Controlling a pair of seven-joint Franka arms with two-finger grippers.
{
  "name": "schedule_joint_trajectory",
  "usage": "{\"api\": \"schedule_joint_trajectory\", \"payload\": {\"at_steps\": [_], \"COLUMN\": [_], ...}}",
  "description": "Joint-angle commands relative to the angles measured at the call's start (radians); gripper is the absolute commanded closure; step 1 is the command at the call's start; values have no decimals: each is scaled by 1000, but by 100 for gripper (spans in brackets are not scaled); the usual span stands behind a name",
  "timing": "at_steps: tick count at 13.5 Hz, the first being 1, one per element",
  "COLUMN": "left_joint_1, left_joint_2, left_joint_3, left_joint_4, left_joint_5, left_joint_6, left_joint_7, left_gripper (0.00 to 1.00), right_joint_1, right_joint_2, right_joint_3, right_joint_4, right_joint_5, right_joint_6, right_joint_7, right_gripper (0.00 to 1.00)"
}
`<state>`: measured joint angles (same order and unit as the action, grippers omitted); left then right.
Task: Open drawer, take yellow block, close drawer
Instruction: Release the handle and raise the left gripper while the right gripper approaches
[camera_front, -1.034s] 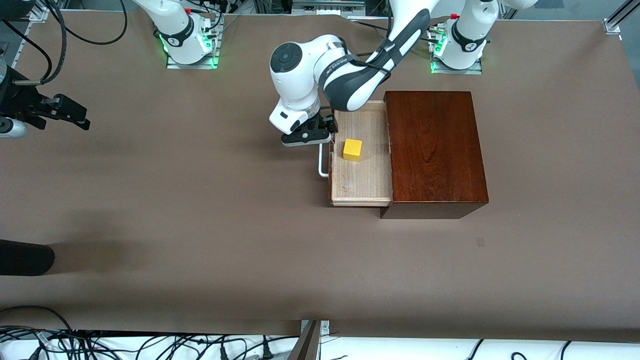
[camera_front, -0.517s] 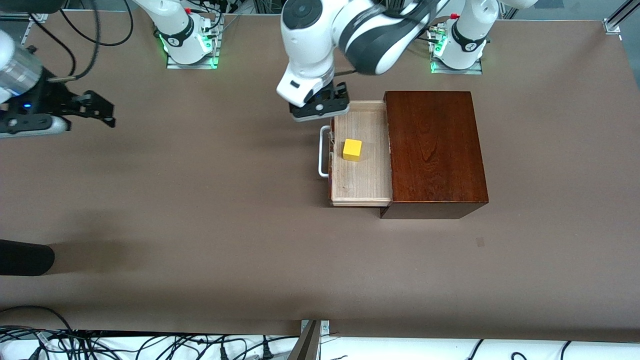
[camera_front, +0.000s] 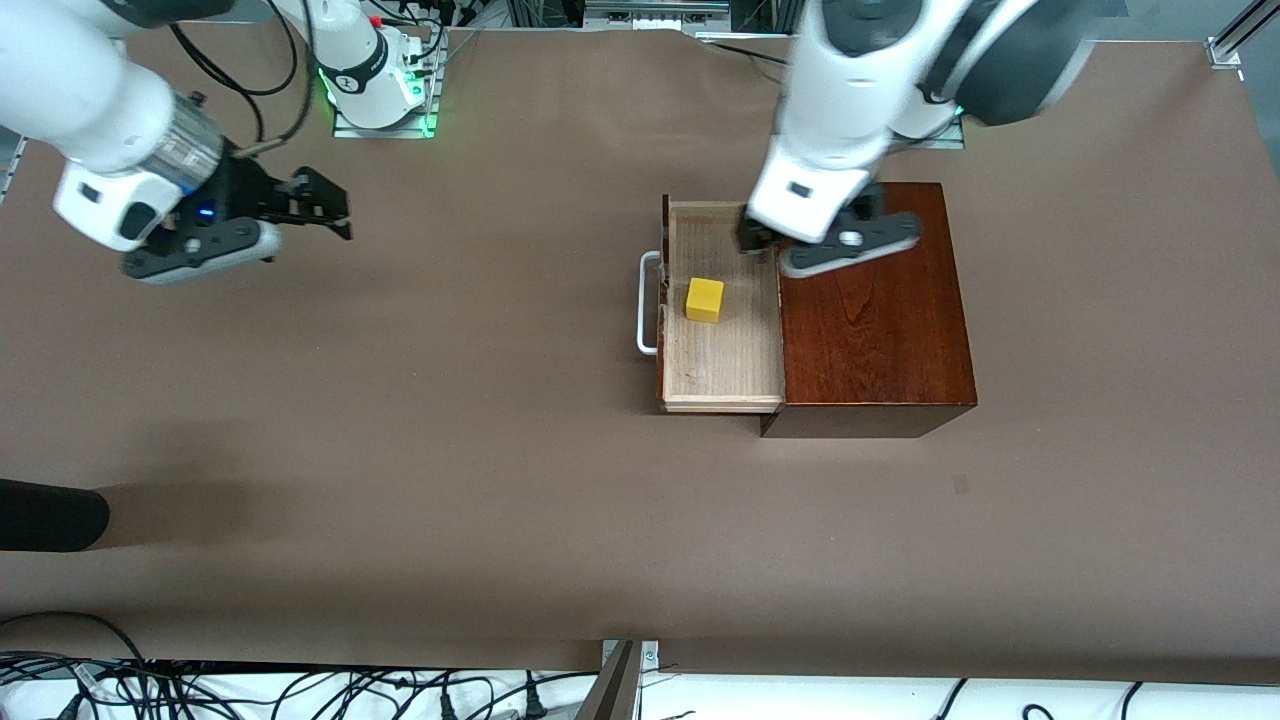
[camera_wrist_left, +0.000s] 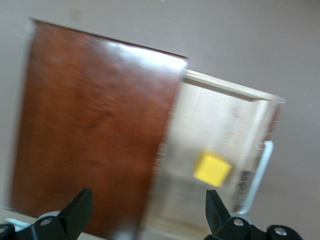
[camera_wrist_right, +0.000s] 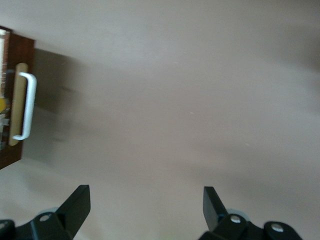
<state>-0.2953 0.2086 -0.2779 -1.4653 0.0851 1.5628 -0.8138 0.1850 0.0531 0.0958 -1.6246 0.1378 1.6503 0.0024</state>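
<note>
Front view: the drawer (camera_front: 722, 340) stands pulled out of the dark wooden box (camera_front: 870, 300) toward the right arm's end of the table (camera_front: 450, 450), its white handle (camera_front: 647, 303) at the front. The yellow block (camera_front: 705, 299) sits on the drawer's pale floor, apart from its walls. The left gripper (camera_front: 815, 245) hangs over the seam between drawer and box. The right gripper (camera_front: 305, 205) is over bare table, well apart from the drawer.

Left wrist view: the left gripper's fingers (camera_wrist_left: 79, 210) are spread wide, with box, drawer and block below them.

Right wrist view: the right gripper's fingers (camera_wrist_right: 76, 205) are spread over bare table, holding nothing; the handle shows at the edge.
</note>
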Motion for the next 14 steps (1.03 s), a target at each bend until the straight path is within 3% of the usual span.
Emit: {"api": "schedule_joint_trajectory", "payload": {"at_steps": [1,5,9,14], "left_joint_1": [111,137,215,216], "left_joint_2": [-95,-193,-227,-224], "left_joint_3": [0,120,222,302], "left_joint_4": [-69,-144,-179,-181], "left_joint_5": [-28,-44,-93,-114], "left_joint_6": [-39,-43,-38,-35], "left_joint_7": [270,483,747,811], "left_gripper": [0,0,0,0], "right_joint_1": [79,195,318,447], "right_joint_2": [33,74,112,181], "right_joint_3": [-5,-5,-5,-5], "right_joint_4": [12,14,14,35], "right_joint_5": [20,31,28,29], "right_joint_6": [43,121,201,295], "right_joint_7": [25,50,45,18], "right_gripper": [0,0,0,0]}}
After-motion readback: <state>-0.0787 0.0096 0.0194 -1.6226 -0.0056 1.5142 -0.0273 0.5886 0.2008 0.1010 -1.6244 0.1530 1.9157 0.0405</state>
